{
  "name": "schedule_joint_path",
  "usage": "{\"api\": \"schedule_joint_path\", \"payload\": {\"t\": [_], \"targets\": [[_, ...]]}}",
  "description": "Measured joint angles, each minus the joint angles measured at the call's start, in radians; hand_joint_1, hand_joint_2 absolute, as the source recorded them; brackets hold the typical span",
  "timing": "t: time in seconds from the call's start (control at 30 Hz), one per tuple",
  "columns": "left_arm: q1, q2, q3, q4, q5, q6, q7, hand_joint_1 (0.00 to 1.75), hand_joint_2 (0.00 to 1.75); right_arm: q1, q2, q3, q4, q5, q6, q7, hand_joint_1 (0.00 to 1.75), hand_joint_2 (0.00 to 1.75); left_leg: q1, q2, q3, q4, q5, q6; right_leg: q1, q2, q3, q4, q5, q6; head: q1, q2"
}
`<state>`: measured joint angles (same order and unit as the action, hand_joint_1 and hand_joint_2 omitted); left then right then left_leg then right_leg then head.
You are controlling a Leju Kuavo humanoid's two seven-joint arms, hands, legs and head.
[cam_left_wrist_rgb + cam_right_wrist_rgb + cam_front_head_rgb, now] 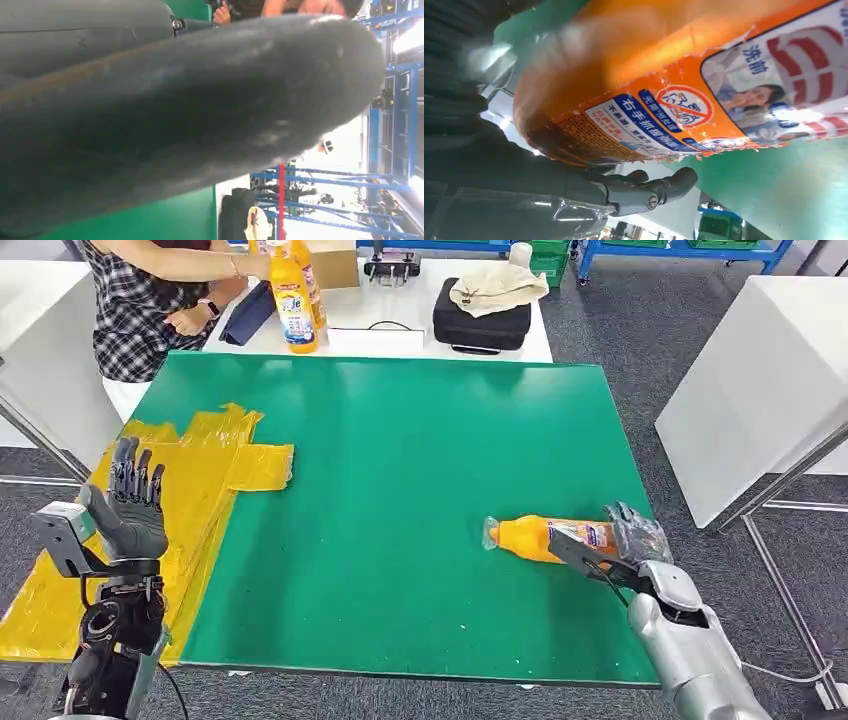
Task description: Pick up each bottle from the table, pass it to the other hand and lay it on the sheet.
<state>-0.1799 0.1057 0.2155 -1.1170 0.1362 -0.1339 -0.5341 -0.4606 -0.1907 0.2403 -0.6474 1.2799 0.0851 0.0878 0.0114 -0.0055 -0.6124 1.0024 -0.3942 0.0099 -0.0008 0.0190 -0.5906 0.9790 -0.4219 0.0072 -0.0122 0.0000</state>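
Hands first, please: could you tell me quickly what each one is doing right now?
Left hand: open, raised over the yellow sheet, holding nothing.
Right hand: grips the orange bottle.

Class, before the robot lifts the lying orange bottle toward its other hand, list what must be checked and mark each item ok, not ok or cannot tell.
1. Right hand around the orange plastic bottle: ok, fingers wrap its base end.
2. Grip firm enough: cannot tell.
3. Bottle lifted off the green table mat: not ok, it lies on it.
4. Left hand free and open: ok.
5. Yellow sheet has room: ok.
6. Person away from the handover path: ok, at the far table.
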Motion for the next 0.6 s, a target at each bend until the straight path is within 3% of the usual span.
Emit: {"api": "schedule_joint_path", "payload": {"t": [0.23,0.27,0.3,0.6], "targets": [[0.000,0.000,0.007,-0.004,0.014,0.008,0.010,0.00,0.00,-0.041,0.015,0.014,0.053,0.008,0.000,-0.019,0.00,1.75,0.000,0.003,0.001,0.000,0.001,-0.001,0.000,0.004,0.000,0.000,0.002,-0.001,0.000,0.000],[0.000,0.000,0.009,-0.005,0.015,0.010,0.013,0.00,0.00,-0.051,0.021,0.020,0.066,0.010,0.002,-0.019,1.64,1.75,0.000,0.004,0.001,0.000,0.001,-0.001,0.001,0.006,0.000,0.000,0.003,-0.002,0.000,0.000],[0.000,0.000,0.010,-0.006,0.017,0.012,0.016,0.00,0.00,-0.061,0.027,0.026,0.080,0.013,0.005,-0.019,1.75,1.75,0.000,0.006,0.001,0.000,0.001,-0.001,0.001,0.007,0.000,0.000,0.003,-0.002,0.000,0.000],[0.002,-0.009,0.014,-0.013,0.019,0.029,0.021,0.00,0.00,-0.125,0.075,0.039,0.176,-0.020,0.087,-0.055,1.75,1.75,0.001,0.008,0.003,0.000,0.003,-0.002,0.001,0.011,-0.001,0.000,0.005,-0.002,0.001,0.000]]}}
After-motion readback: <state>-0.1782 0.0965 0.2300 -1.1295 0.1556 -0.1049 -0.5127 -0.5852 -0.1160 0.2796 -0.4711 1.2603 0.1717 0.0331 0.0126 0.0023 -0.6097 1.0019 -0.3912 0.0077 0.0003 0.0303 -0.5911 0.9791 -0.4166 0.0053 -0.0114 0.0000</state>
